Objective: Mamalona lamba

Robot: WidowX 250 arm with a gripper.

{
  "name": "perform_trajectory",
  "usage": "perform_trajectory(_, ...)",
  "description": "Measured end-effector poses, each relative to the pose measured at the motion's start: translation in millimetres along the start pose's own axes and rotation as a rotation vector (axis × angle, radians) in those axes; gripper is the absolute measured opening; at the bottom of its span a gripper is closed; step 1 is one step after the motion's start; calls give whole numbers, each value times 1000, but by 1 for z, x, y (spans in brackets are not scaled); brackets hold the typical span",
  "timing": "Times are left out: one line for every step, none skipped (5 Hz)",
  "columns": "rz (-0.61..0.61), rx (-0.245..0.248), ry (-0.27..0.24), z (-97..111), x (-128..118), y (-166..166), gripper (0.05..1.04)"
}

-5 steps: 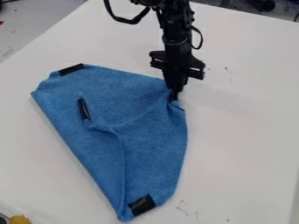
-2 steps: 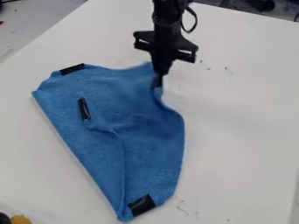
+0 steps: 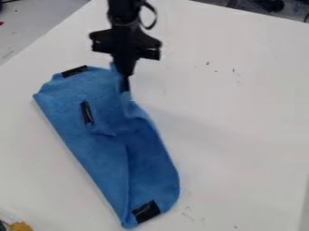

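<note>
The pincer grips the blue cloth by its edge.
Beneath it, a white table; near it, a black strip on the cloth.

"What colour is the cloth?"
"Blue, a deeper shade on its lower right part, and it bears black patches: one at the top, one at the middle, one at the bottom."
"And the claw?"
"Black. The surface is white, flecked with small dark specks and faint greyish marks."
"Any brighter colours?"
"The little thing at the lower left corner is golden yellow, and a speck at the left edge is red."
</note>
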State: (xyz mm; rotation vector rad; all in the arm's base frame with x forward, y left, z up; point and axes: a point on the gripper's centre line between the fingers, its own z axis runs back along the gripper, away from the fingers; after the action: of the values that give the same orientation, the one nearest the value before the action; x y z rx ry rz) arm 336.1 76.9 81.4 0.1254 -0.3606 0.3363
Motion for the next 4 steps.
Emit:
perform_trajectory(121,-10,19,-13,-23,44,55)
perform_trajectory(170,-43,23,-22,-37,63,55)
perform_trajectory(227,-40,36,-28,-53,83,55)
perform_trajectory(260,-26,57,-33,-69,93,54)
